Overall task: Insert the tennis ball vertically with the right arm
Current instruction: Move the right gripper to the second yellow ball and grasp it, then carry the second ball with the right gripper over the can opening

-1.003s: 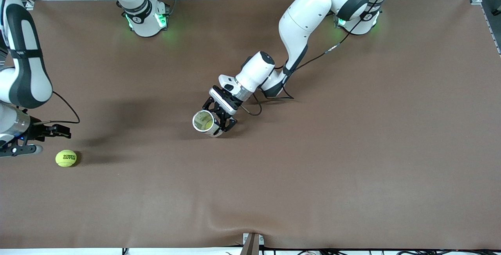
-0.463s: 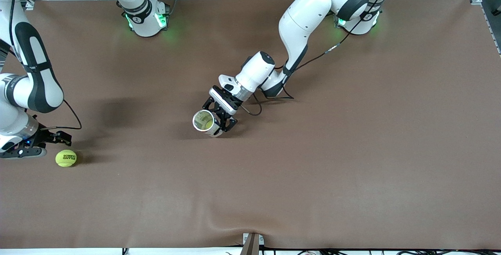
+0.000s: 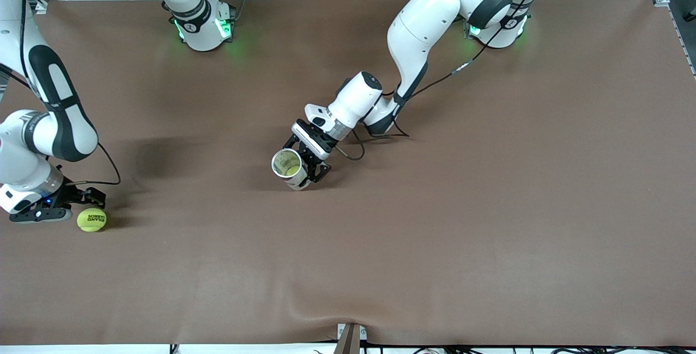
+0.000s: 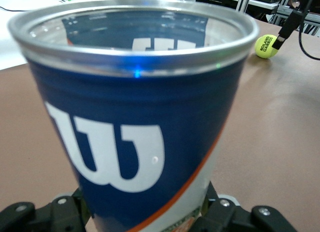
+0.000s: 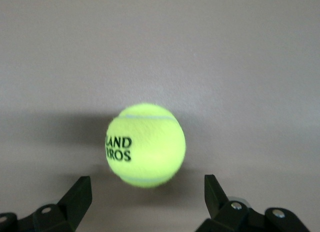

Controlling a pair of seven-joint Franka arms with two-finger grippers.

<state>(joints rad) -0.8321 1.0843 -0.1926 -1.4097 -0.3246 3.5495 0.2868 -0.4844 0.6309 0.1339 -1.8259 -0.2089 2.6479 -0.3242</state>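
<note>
Beside the ball [image 3: 91,219] on the worktop [image 3: 489,207], the right tool [image 3: 81,202] hovers, spread apart; the left tool [image 3: 308,165] clamps the can [image 3: 288,167].

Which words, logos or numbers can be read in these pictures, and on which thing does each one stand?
"W": a large white logo letter on the blue can, which the left gripper holds.
"LAND" over "RROS": black print on the ball before the open right gripper; the first letters curve out of sight.
Small print at the can's foot: too blurred to read.
</note>
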